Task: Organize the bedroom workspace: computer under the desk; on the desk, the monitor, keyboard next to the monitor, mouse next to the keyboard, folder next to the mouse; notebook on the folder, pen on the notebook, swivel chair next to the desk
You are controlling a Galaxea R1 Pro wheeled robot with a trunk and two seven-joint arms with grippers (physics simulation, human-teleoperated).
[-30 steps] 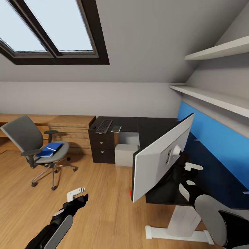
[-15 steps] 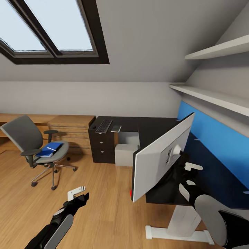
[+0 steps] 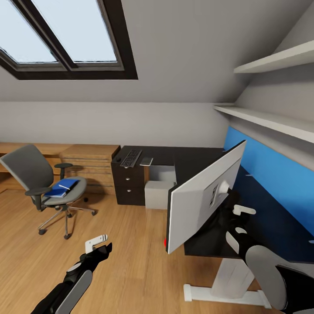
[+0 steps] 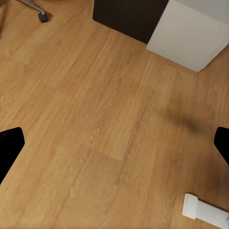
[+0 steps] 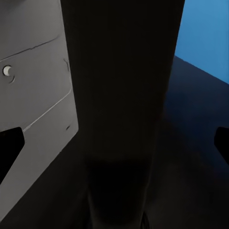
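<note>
The wide flat monitor point(image 3: 205, 196), pale grey back toward the camera and a red dot at its lower corner, stands tilted at the near edge of the long black-topped desk point(image 3: 192, 159), at about four o'clock in the head view. The right gripper point(image 3: 239, 220) sits just behind it by the stand; in the right wrist view the dark column of the stand point(image 5: 124, 105) rises between the spread fingertips, so the jaws look parted around it, not pinching. Doing this step well probably means closing squarely on the stand and sliding the screen inward from the edge without tipping it.

The left gripper point(image 3: 98, 246) hangs over the oak plank floor point(image 3: 131, 261) at seven o'clock, spread apart and holding nothing.

The head view alone gives the layout: the slim dark-keyed keyboard point(image 3: 131, 158) and a small flat device beside it at twelve o'clock on the desk, and the grey upholstered swivel chair point(image 3: 46, 187) at nine o'clock, well apart from the desk, carrying the bright blue folder point(image 3: 61, 189). The left wrist view adds the light grey boxy computer tower point(image 4: 191, 31) standing on the floor beside the dark drawers.
</note>
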